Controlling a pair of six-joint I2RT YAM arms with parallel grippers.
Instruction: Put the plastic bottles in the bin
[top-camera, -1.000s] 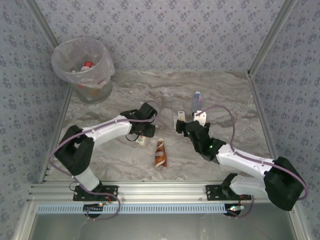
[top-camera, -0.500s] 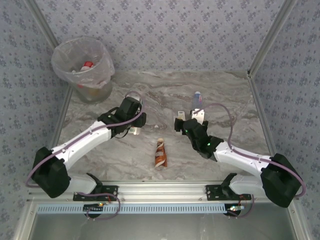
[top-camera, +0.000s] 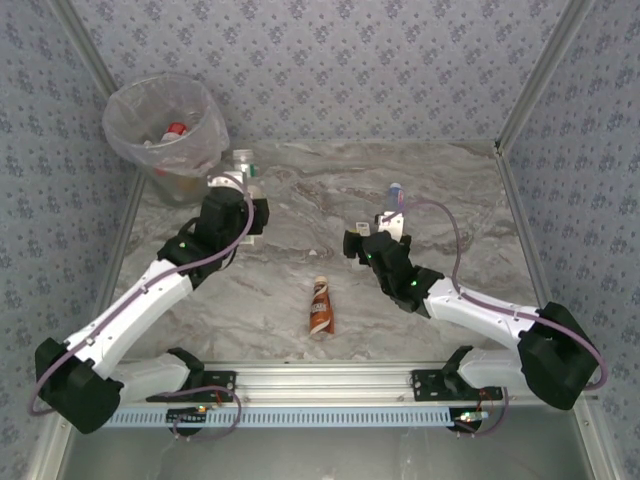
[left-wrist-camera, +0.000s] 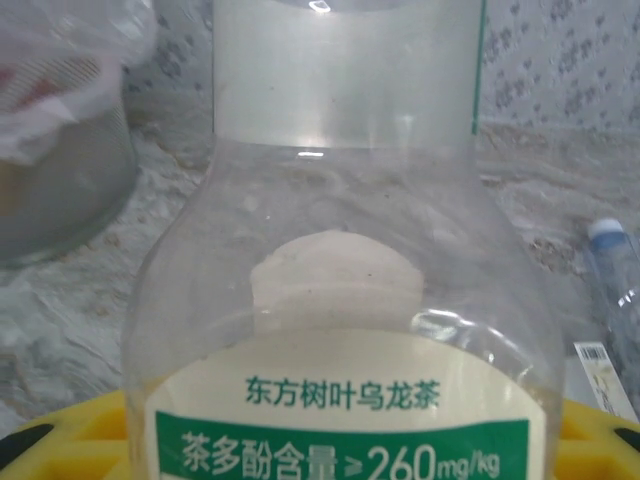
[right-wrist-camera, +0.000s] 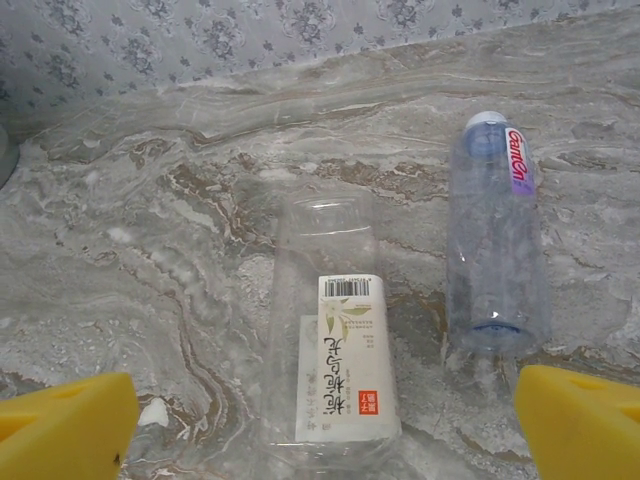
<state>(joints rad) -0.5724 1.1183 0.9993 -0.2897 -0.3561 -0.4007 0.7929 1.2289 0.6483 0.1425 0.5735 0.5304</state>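
Jaws: the left are clamped on a clear green-labelled bottle (left-wrist-camera: 340, 300) at its label section, with neck and white cap sticking out ahead. The right are apart with nothing held.

Near the middle of the counter's (top-camera: 330, 190) near edge, a brown-white bottle (top-camera: 321, 306) is lying untouched.

Further in, right of centre, a clear flat bottle (right-wrist-camera: 335, 350) with a white label is lying on the counter, roughly centred between the right jaws. A blue-tinted bottle (right-wrist-camera: 495, 260) is lying just beside it, its base close to the line of one jaw. Judgement: the approach should be shifted or narrowed so that only the flat bottle is caught and the neighbour is not struck on the way down.

Further still, the held bottle is seen just beside the bin (top-camera: 190, 185), not yet over its mouth. Its height above the rim cannot be told.

The bin is set at the far-left corner. Bottles are lying inside it, a red cap (top-camera: 177, 130) among them.

Step in hand, as judged: carry to the bin.
- The draped liner should be cleared with margin, or the bag could be snagged and the light bin shoved.
- Release should be made only once the whole bottle is over the opening, near its centre.
- Squeeze should not be raised, since the thin wall may buckle and slip.
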